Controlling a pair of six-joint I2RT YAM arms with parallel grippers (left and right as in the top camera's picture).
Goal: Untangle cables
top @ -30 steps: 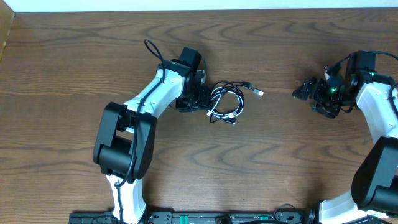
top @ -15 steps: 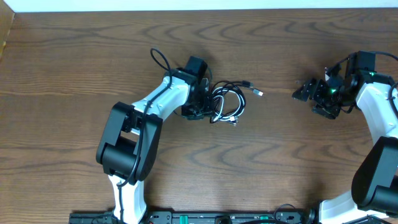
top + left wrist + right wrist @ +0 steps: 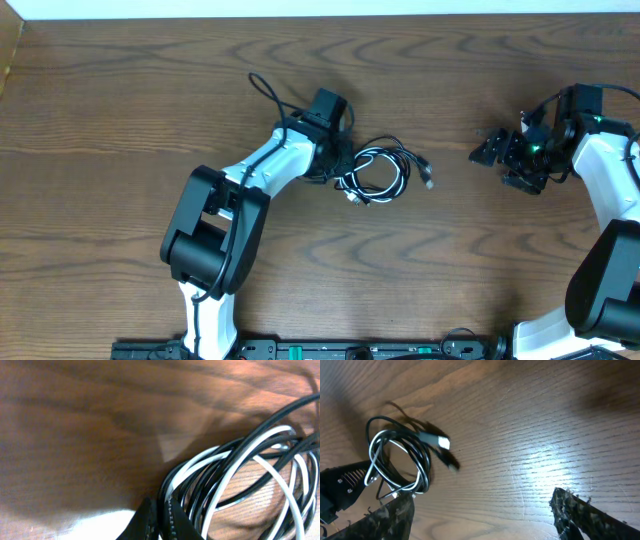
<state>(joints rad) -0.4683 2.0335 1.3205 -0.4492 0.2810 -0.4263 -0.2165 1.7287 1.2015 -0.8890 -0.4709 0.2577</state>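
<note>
The cables (image 3: 378, 171) lie as one coil of thin white and black cord on the wooden table, with small plug ends at the right (image 3: 428, 171) and at the bottom (image 3: 355, 199). My left gripper (image 3: 340, 167) is at the coil's left edge. In the left wrist view it (image 3: 163, 523) is shut on strands of the cables (image 3: 235, 467). My right gripper (image 3: 498, 162) stands open well to the right of the coil, with nothing between its fingers. The right wrist view shows the cables (image 3: 400, 460) far ahead of that gripper (image 3: 482, 515).
The wooden table (image 3: 440, 270) stretches all round the coil. A thick black arm wire (image 3: 265, 92) loops up behind the left wrist. The table's far edge (image 3: 320, 14) runs along the top, and the arm bases stand at the near edge.
My left gripper has slid right to the coil and closed on its left edge. The coil has shifted a little to the right. The right arm has stayed still.
</note>
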